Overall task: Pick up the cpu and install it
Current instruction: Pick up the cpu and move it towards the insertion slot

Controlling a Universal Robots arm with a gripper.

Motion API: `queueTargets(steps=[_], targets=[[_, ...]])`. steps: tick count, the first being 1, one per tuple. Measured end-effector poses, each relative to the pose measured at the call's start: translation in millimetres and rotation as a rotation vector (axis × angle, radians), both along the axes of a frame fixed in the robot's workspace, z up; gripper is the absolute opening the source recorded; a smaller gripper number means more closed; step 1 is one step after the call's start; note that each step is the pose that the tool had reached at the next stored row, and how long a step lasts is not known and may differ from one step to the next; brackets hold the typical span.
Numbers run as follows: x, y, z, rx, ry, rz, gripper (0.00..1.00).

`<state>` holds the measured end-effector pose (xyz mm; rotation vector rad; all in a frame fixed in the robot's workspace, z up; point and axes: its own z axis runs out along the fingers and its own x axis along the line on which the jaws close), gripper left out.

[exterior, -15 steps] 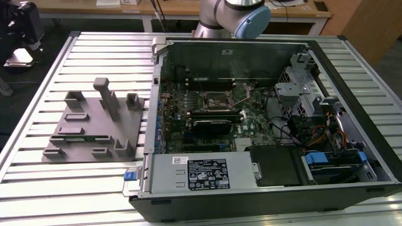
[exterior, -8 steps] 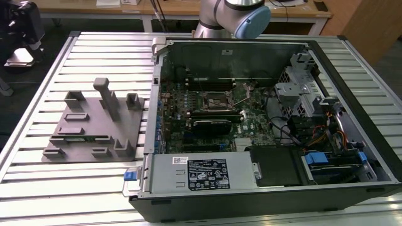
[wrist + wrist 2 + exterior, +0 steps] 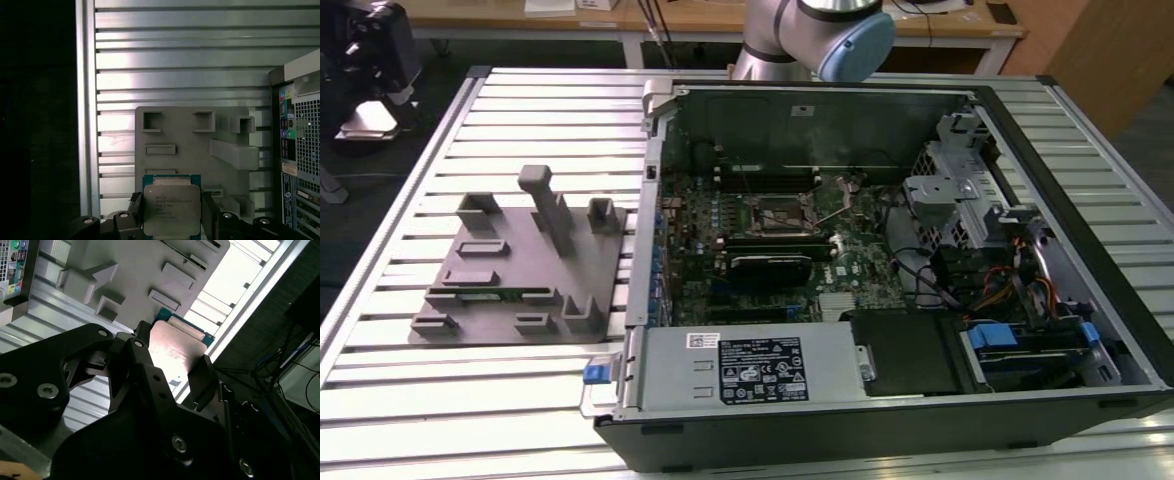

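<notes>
1. Background first: everything sits on a slatted metal table (image 3: 520,110), with wooden desks behind it in the exterior view.
2. My landmark is the grey fixture plate (image 3: 520,260) with its raised blocks and slots. It lies flat on the slats.
3. Just beside the plate, on the exterior view's right, is the open PC case (image 3: 1067,130), lying on its side with the motherboard showing. The black socket frame (image 3: 781,212) is roughly mid-board, and the silver power supply (image 3: 747,365) is at the near end of the case.
4. The gripper (image 3: 821,35) comes into the exterior view at the top left, beyond the plate.
5. Now the tool: in both wrist views the gripper (image 3: 171,215) is pinching the cpu (image 3: 171,207) by two opposite edges, a black finger on each side, with the silvery top facing the first wrist camera.
6. In the second wrist view the cpu (image 3: 175,347) shows its green board edge poking out past the metal lid, with the fingers (image 3: 200,375) tight against it.
7. Relative to the plate, the cpu sits in front of one edge of it, clear of the blocks. It is well above the plate.
8. The case's rear port panel (image 3: 300,150) is next to the plate in the first wrist view.
</notes>
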<state>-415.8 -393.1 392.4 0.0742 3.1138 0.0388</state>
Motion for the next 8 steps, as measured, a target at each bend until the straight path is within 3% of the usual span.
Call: queueTargets(steps=[8], targets=[[8.0, 3.0, 0.0, 0.0001, 0.0000, 0.000, 0.55]])
